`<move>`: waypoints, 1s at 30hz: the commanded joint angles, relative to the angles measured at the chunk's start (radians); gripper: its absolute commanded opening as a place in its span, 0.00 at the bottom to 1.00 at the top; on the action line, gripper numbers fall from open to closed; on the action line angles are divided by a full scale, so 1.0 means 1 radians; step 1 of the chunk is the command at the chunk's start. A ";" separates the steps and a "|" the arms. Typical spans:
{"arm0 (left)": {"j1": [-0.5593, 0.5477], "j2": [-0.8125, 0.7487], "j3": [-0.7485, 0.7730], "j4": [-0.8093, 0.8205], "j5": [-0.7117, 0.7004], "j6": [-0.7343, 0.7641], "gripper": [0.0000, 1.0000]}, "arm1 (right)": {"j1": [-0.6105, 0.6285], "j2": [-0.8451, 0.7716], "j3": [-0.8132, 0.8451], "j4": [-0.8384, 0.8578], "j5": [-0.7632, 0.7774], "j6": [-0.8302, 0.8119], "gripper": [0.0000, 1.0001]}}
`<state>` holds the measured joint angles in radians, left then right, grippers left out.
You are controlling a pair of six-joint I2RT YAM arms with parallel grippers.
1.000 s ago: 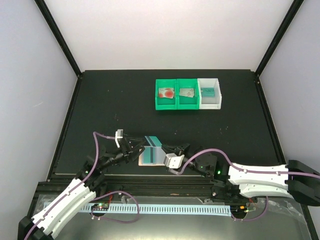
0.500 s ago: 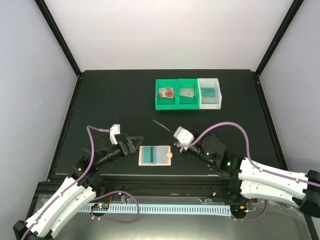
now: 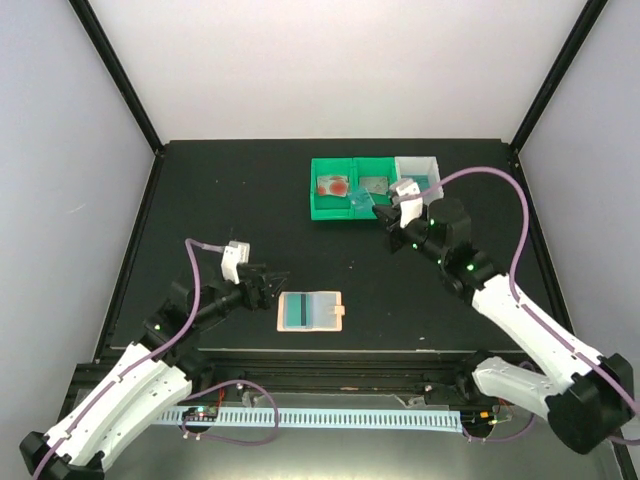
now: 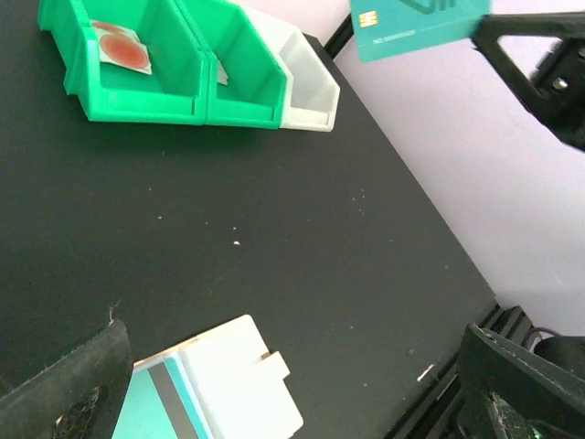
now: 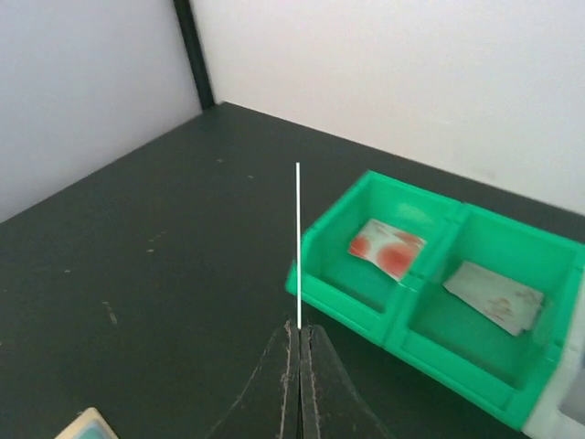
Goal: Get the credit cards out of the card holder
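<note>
- Pinching a teal card (image 4: 416,23) upright in the clenched right gripper (image 5: 299,340), just in front of the green bins (image 3: 335,212), probably on the way to the white bin (image 3: 418,160), where teal already shows.
- Sorting by design, it seems: blotched card (image 3: 332,186) in the left green bin, grey card (image 3: 374,185) in the middle one.
- Hovering the left gripper (image 3: 272,279) released and empty just beside the holder (image 3: 322,311), probably ready to steady it.
- Lying open and flat, well apart from the bins, with a second teal card (image 3: 294,311) tucked in one pocket; job judged unfinished.
</note>
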<state>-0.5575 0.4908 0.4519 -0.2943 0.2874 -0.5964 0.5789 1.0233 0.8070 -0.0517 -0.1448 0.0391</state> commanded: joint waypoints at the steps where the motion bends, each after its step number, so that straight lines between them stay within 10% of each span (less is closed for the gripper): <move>1: 0.003 0.017 0.047 -0.034 -0.017 0.116 0.99 | -0.173 0.080 0.058 -0.069 -0.206 0.117 0.01; 15: 0.002 0.030 0.016 0.074 0.019 -0.011 0.99 | -0.551 0.422 0.295 -0.247 -0.227 0.236 0.01; 30: 0.002 0.212 0.082 0.050 0.005 0.048 0.99 | -0.609 0.761 0.599 -0.320 -0.194 0.262 0.01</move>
<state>-0.5575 0.7006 0.4923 -0.2462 0.2955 -0.5739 -0.0238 1.7111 1.3258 -0.3225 -0.3500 0.2958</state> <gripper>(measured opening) 0.990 0.010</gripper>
